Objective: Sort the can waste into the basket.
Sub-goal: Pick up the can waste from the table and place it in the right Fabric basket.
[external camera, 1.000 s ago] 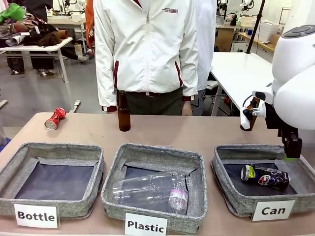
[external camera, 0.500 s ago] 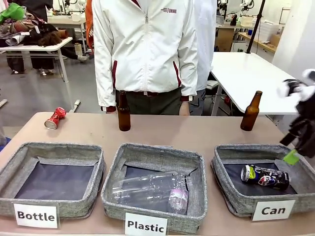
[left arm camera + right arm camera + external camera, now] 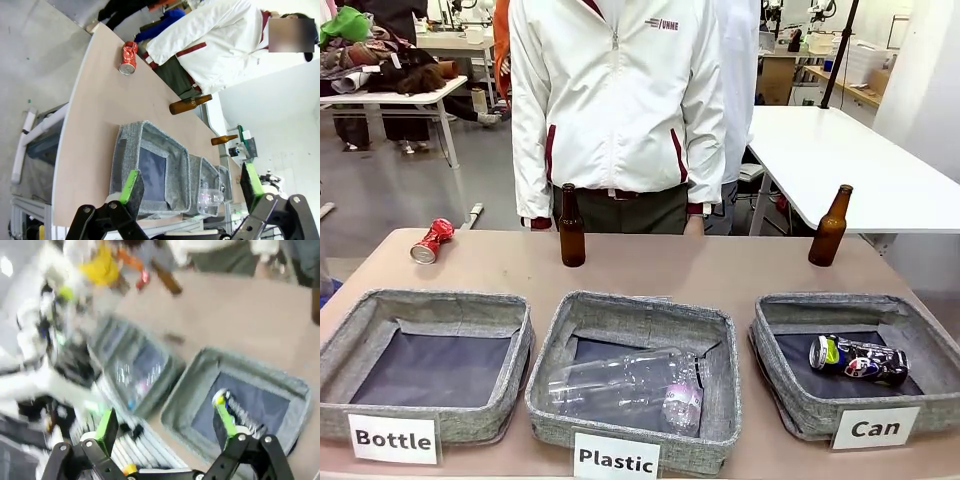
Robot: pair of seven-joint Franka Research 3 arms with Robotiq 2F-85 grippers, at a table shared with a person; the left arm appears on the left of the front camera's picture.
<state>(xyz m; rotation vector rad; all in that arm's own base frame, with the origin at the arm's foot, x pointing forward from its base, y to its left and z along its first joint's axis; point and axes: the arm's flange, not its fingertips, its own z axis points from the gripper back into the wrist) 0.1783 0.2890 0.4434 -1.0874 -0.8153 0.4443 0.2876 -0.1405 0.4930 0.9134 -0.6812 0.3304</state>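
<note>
The dark can [image 3: 860, 360] is seen lying on its side on the dark base of the basket [image 3: 790, 405] labelled "Can", which is set at the near right of the bench [image 3: 720, 268]. Its long axis runs roughly across the front view, slightly tilted, with the silver top end pointed toward the robot's left and the other end toward the basket's right wall. The crushed red can [image 3: 431, 241] is found well apart from it, on its side on the bare bench at the far left. Its long axis lies on a diagonal, the silver end turned toward the near left edge. Beside the basket, a middle basket [image 3: 635, 305] labelled "Plastic" holds a clear plastic bottle [image 3: 625, 385] lying flat, and a left basket [image 3: 430, 300] labelled "Bottle" is placed beyond that. Two brown glass bottles are stood upright on the far part of the bench, one [image 3: 571, 228] near the middle and one [image 3: 830, 227] behind the "Can" basket. A person in a white jacket [image 3: 620, 100] is stood at the far side. In its wrist view the left hand [image 3: 191, 182] is held wide open with nothing between the green pads. The right hand [image 3: 166, 422], in a blurred view above the baskets, is likewise spread wide and empty.
</note>
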